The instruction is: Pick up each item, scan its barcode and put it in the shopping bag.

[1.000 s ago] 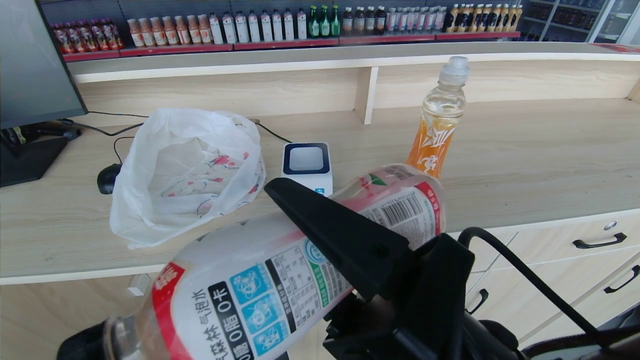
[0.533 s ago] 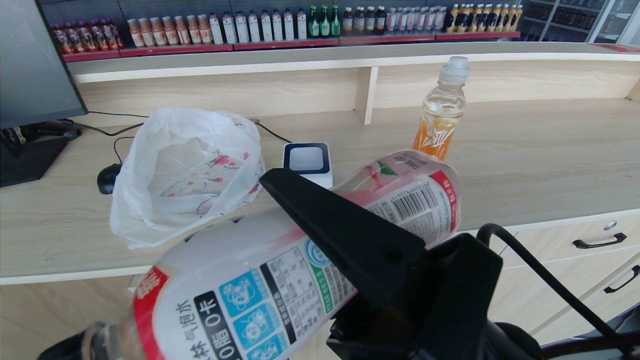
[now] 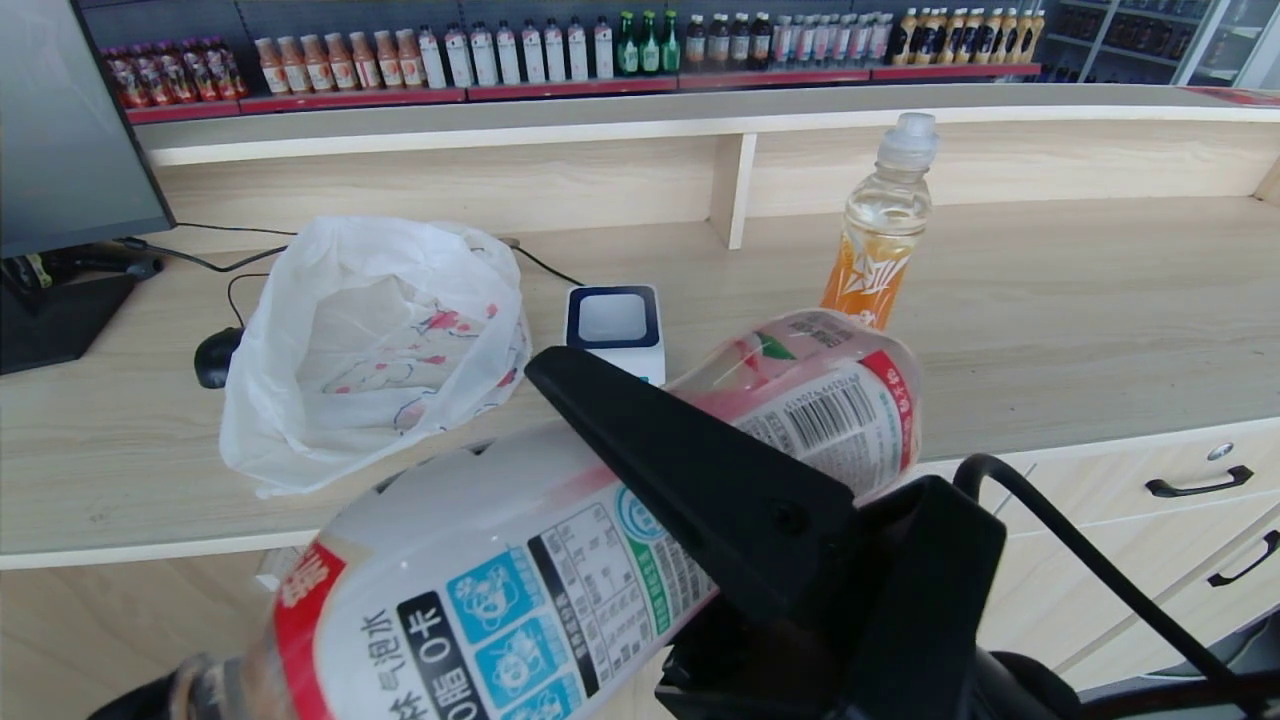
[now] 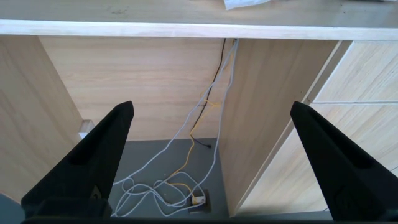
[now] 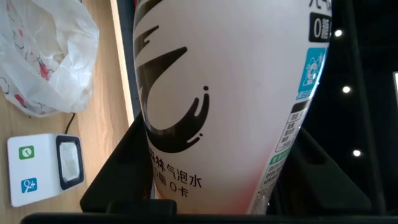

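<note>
- The right gripper (image 3: 570,420) is closest to the head camera, low and in front of the counter (image 3: 1050,320). Its fingers (image 3: 700,480) pinch a bottle (image 3: 480,580) across the middle.
- The bottle has a white and pink label and lies tilted. Its neck points down toward the camera, and its base is raised toward the counter. A barcode on the label near the base faces up. In the right wrist view the bottle (image 5: 217,93) sits between the two dark fingers.
- The left gripper (image 4: 211,109) is in front of the counter and higher than its top, with its fingers spread wide and nothing between them. It faces an open cupboard bay with loose cables (image 4: 180,168) on the floor.
- Drawers (image 3: 1150,500) with dark handles run under the counter on the right.
- The bag (image 3: 370,340), white plastic with its mouth open upward, stands on the counter to the left.
- The scanner (image 3: 613,325), a small white box with a dark-framed window, sits just right of the bag.
- An orange bottle (image 3: 880,240) stands upright on the counter, right of the scanner and well apart from it.
- A mouse (image 3: 215,357) lies just left of the bag, and a monitor (image 3: 70,120) stands at the far left.
- Rows of drinks (image 3: 600,45) line a shelf at the back.
</note>
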